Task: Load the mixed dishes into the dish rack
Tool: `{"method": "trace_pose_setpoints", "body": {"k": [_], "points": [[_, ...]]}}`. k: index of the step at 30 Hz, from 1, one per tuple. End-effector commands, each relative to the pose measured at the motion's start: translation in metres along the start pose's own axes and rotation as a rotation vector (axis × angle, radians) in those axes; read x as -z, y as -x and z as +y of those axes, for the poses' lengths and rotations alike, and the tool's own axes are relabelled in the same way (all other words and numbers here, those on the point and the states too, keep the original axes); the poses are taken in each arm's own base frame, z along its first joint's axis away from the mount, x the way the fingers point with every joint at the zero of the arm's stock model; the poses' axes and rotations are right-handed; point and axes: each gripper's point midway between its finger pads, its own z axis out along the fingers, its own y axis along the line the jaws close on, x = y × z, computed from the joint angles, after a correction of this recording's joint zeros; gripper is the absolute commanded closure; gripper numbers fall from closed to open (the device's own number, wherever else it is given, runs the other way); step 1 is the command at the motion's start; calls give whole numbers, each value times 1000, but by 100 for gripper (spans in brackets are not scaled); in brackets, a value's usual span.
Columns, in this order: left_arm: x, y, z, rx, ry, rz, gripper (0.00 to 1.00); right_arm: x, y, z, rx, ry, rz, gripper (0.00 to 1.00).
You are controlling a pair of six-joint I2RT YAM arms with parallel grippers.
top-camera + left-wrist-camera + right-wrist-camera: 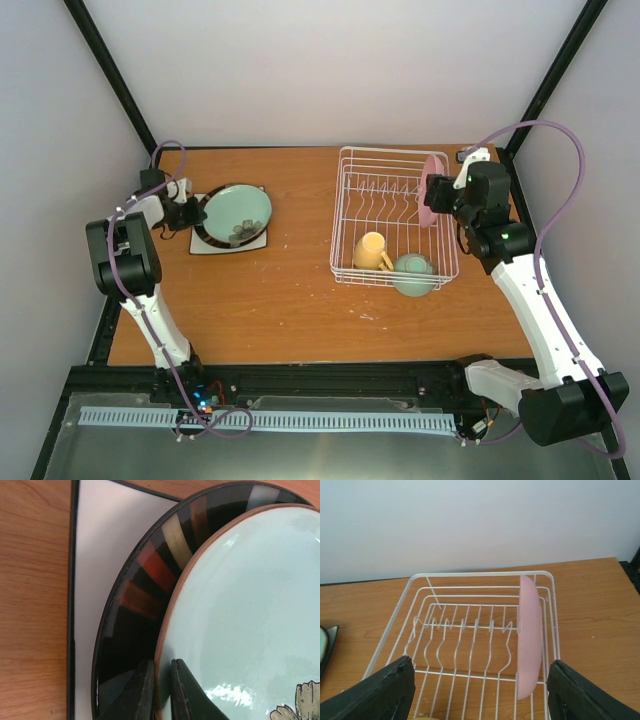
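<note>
Your pink plate stands on edge at the dish rack's right end, long axis front-to-back; the prongs left of it are free. Right gripper: wide open, empty. Yellow mug and mint-green bowl at the rack's near side. Well left of the rack, left gripper pinches the mint-green plate by its rim, atop the dark-rimmed plate and white square plate.
</note>
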Motion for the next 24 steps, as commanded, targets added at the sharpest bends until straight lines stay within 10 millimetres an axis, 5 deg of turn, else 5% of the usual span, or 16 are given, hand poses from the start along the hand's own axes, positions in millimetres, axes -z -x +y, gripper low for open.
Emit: {"method": "trace_pose_setpoints", "body": {"k": [1, 5, 12, 18, 24], "points": [[4, -11, -20, -7, -82, 28, 99, 8, 13, 20, -28, 123, -47, 29], [16, -5, -33, -18, -129, -1, 99, 9, 9, 62, -20, 364, -36, 31], [38, 7, -51, -44, -176, -61, 99, 17, -22, 176, 73, 792, 71, 32], [40, 6, -55, -57, -199, -71, 99, 14, -63, 261, 140, 1006, 216, 31], [38, 1, -61, -71, -248, -74, 99, 0, -113, 320, 181, 1112, 393, 29]]}}
